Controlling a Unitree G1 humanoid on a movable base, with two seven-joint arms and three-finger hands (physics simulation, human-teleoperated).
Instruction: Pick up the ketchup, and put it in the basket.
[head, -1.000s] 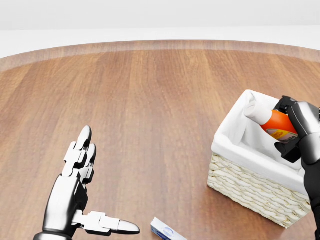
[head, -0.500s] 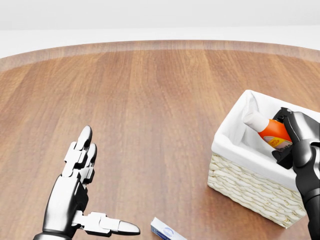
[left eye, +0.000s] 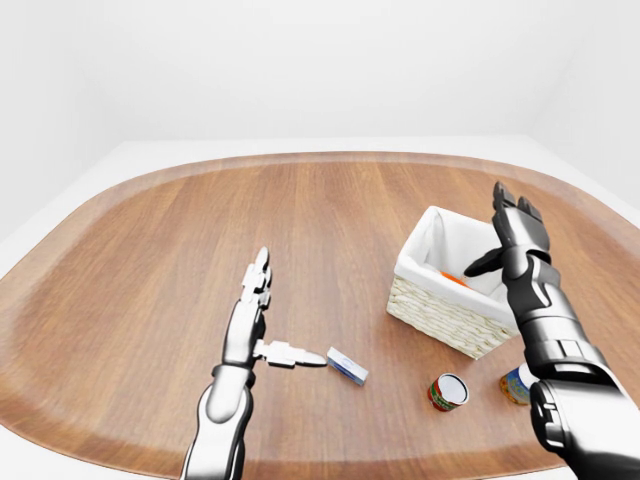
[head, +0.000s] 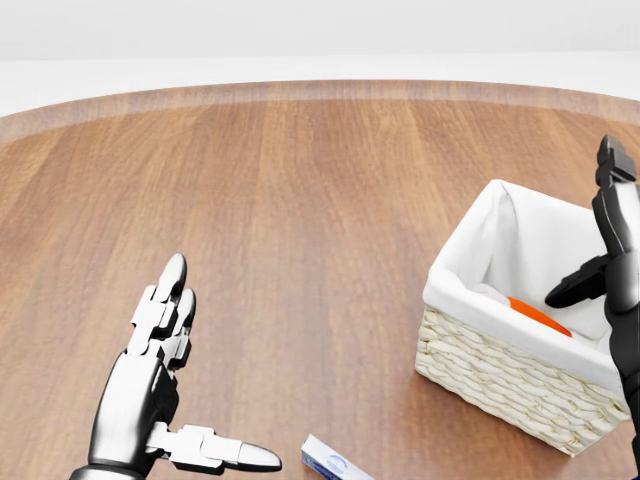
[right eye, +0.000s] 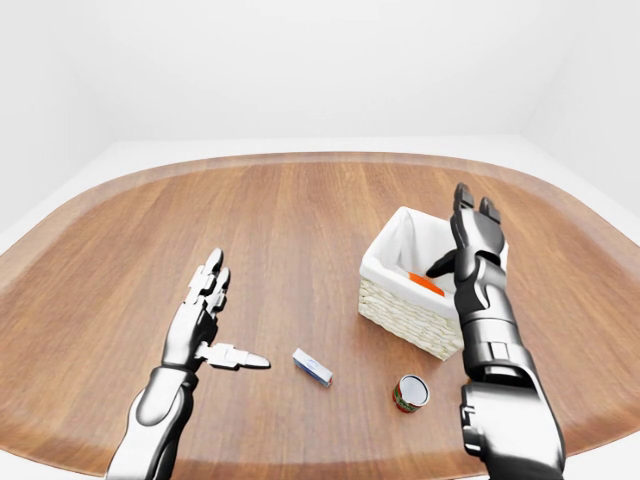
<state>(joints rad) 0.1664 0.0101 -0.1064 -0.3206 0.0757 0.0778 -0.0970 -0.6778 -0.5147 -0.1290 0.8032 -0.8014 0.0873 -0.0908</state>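
Since the ketchup (head: 538, 315) left the right hand (head: 612, 250) half a second ago, the placing looks complete. Table (left eye: 150, 260): oval, wood-grained. Basket (head: 510, 385): woven wicker, white cloth lining, ketchup lying inside. Right hand: fingers spread, empty, above basket. Left hand (head: 160, 385): metallic, fingers apart, empty.

Silver left hand (head: 150, 385), dark grey right hand (left eye: 515, 240) (both glossy, five-fingered).
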